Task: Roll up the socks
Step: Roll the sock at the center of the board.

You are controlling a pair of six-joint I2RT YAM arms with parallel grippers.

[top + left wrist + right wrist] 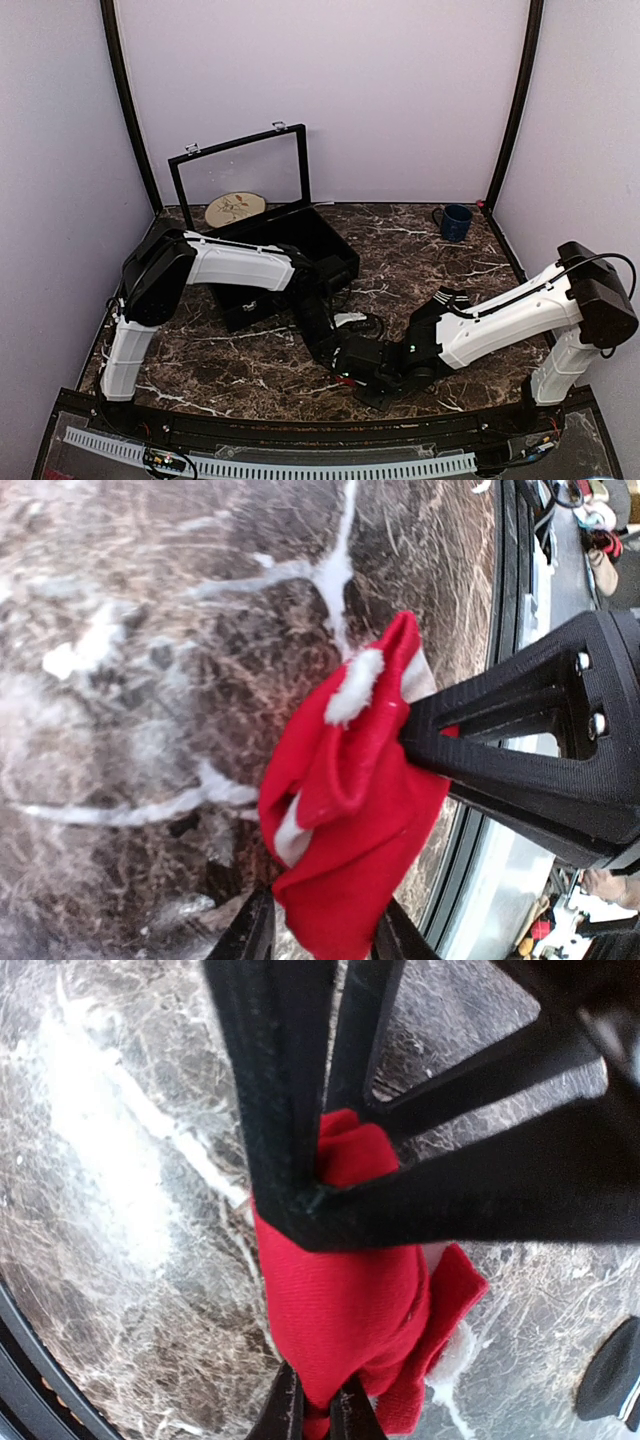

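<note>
At the far left an open case (310, 240) sits on the table (400, 250), with a round disc (236, 208) behind it near the back wall. My left arm (235, 265) reaches from there to the middle of the table's near edge, where both grippers meet. My left gripper (325, 935) has its fingers (255, 930) a moderate way apart, and the end of the red sock (350, 810) fills the gap. I cannot tell whether they press it or only flank it. The red sock is bunched into a crumpled fold with white trim showing, over the marble between my two grippers. From above it shows only as a sliver. My right gripper (318, 1415) comes in from the other side with its jaws drawn narrow, pinching a fold of the red fabric. In the left wrist view one of its fingers bites into the sock's side. Further right the black sock (452, 298), with its white stripes, lies flat on the table just behind my right arm (510, 310) — apart from the red one. A blue mug (456, 222) stands well back near the right rear corner.
</note>
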